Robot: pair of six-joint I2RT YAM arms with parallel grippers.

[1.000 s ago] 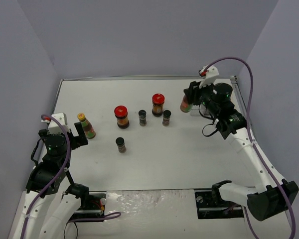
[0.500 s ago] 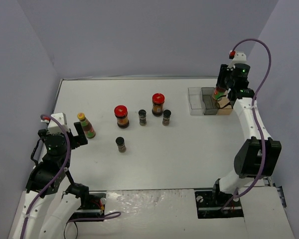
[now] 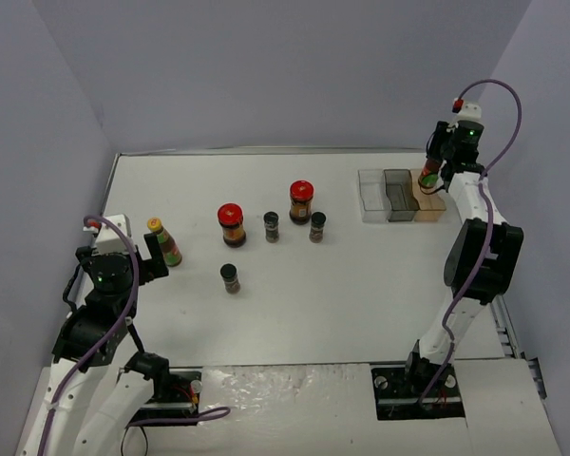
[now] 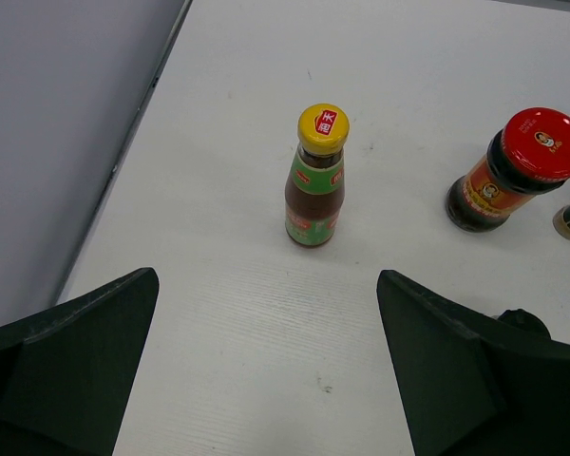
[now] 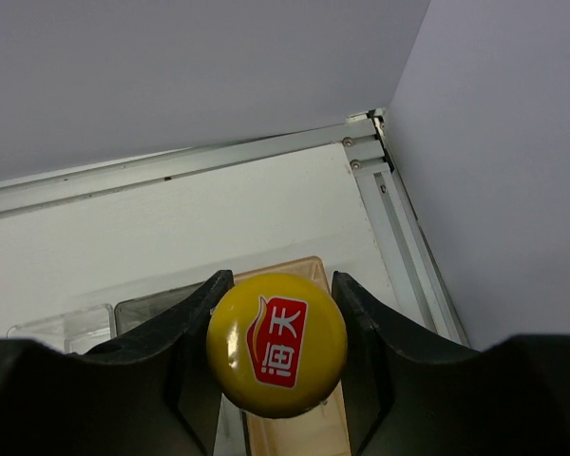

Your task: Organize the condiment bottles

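My right gripper (image 5: 277, 313) is shut on a yellow-capped sauce bottle (image 5: 277, 342) and holds it above the amber compartment (image 5: 294, 432) of the tray (image 3: 372, 186) at the back right; the bottle also shows in the top view (image 3: 429, 173). My left gripper (image 4: 266, 356) is open and empty, just short of the second yellow-capped sauce bottle (image 4: 317, 178), which stands upright at the left (image 3: 164, 240). Two red-lidded jars (image 3: 232, 223) (image 3: 301, 199) and three black-capped jars (image 3: 272, 225) (image 3: 317, 225) (image 3: 230, 276) stand mid-table.
The tray has clear, grey (image 3: 397, 194) and amber compartments. The table's right rail (image 5: 408, 247) and the side wall are close to the right gripper. The left wall runs beside the left arm (image 3: 100, 304).
My right arm has carried its sauce bottle from mid-table right and back, to above the tray's amber end. The left arm has hardly moved.
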